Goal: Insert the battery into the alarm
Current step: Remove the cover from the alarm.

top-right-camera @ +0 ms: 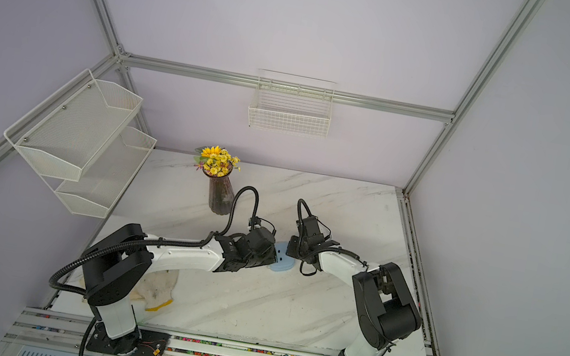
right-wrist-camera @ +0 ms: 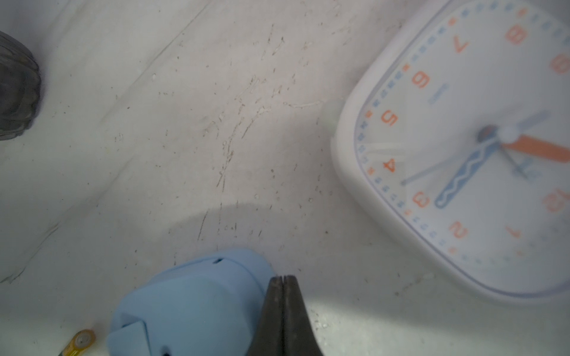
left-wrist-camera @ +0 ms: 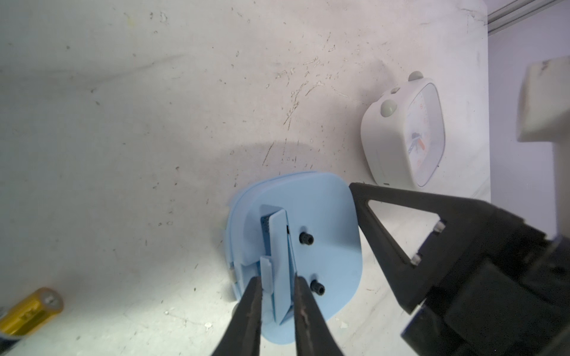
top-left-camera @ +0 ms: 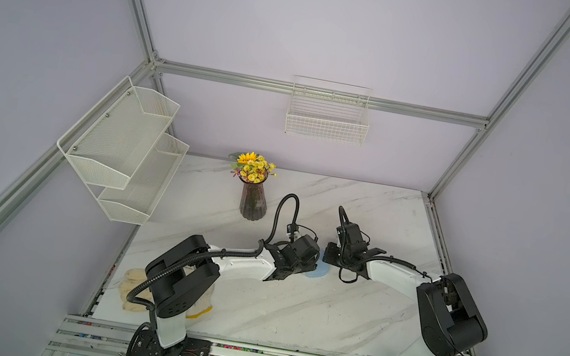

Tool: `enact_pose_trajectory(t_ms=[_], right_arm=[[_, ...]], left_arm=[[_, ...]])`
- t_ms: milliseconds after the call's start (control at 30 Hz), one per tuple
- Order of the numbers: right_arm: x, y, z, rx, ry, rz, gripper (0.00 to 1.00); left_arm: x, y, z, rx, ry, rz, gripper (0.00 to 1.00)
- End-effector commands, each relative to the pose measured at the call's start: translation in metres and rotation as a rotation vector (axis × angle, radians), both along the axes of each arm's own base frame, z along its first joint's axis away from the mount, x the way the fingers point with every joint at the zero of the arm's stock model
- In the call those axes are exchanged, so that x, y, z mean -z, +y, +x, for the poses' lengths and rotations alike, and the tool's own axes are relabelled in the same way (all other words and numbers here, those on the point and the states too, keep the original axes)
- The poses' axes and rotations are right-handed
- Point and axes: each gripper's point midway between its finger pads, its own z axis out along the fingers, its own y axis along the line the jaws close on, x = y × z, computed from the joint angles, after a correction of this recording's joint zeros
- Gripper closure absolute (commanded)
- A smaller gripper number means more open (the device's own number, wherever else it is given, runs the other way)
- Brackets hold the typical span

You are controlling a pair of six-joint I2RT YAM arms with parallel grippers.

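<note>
The blue alarm (left-wrist-camera: 327, 222) lies face down on the marble table between both arms, and shows in both top views (top-left-camera: 319, 272) (top-right-camera: 282, 262). Its battery cover (left-wrist-camera: 279, 240) stands raised on edge over the open compartment. My left gripper (left-wrist-camera: 278, 279) is closing on that cover, one finger on each side. The yellow battery (left-wrist-camera: 32, 309) lies loose on the table beside the alarm, also seen in the right wrist view (right-wrist-camera: 80, 340). My right gripper (right-wrist-camera: 283, 277) is shut with nothing in it, its tip against the side of the blue alarm (right-wrist-camera: 191, 302).
A white alarm clock (left-wrist-camera: 401, 132) (right-wrist-camera: 462, 138) lies close beyond the blue one. A vase of yellow flowers (top-left-camera: 253, 201) stands behind the left arm. A glove (top-left-camera: 133, 287) lies near the left arm's base. Wire racks (top-left-camera: 122, 146) hang on the walls.
</note>
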Motion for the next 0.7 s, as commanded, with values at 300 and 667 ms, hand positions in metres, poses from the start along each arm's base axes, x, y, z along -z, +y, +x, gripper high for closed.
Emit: enact_pose_trajectory(t_ms=[300,667], right_arm=[[-0.005,0.0063,-0.0018,-0.015,-0.024,0.015,0.99],[-0.0072,0.0057,-0.0017,-0.014,-0.028,0.011,0.99]], left_arm=[[-0.0082,-0.0023,0.0121,-0.015,-0.046,0.05,0.84],[-0.0027,0.0036,0.0133,-0.008,-0.047,0.113,0.9]])
